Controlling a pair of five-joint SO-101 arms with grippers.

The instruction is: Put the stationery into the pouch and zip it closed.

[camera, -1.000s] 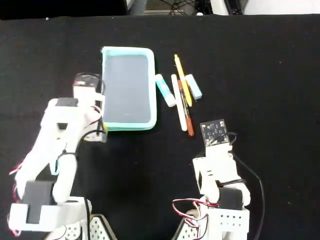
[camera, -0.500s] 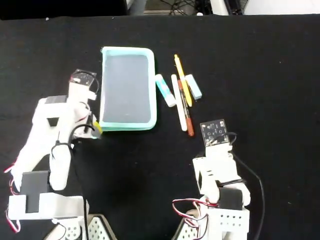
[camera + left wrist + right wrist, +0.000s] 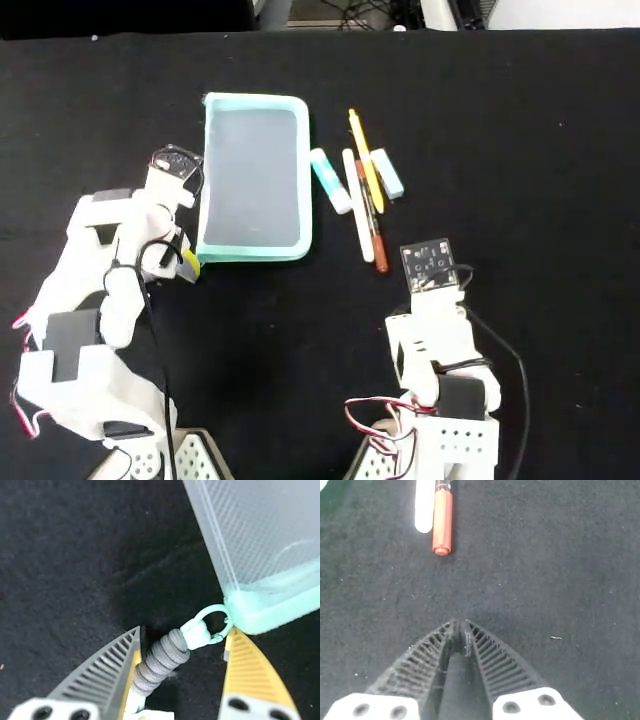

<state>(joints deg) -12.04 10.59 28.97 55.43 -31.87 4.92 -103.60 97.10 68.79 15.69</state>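
Your table [image 3: 520, 130] was covered in a matte black cloth, kind of fuzzy up close. The pouch [image 3: 255, 180] lay flat on it: a rounded rectangle with a see-through grey mesh face and soft mint trim round the edge.

At its near corner you had the zip pull [image 3: 212, 622], a thin mint ring with a stubby, ribbed grey tab [image 3: 160, 660] hanging off it. Your left gripper [image 3: 185, 632] sat right at that corner with its jaws apart. One ridged finger [image 3: 117, 662] was on one side of the tab and the yellow one [image 3: 250, 670] on the other, its tip just under the pouch corner. It had nothing pinched.

The stationery lay in a loose bunch just beside the pouch's far long side: a yellow pen [image 3: 365, 160], a white pen [image 3: 354, 205], an orange marker [image 3: 370, 220] and two blocky erasers [image 3: 330, 180], all slim sticks or little bars.

Your right gripper [image 3: 459, 630] was fully closed and holding nothing, resting low over bare cloth. The marker's tip [image 3: 442, 517] and the white pen's end were ahead of it, close together.
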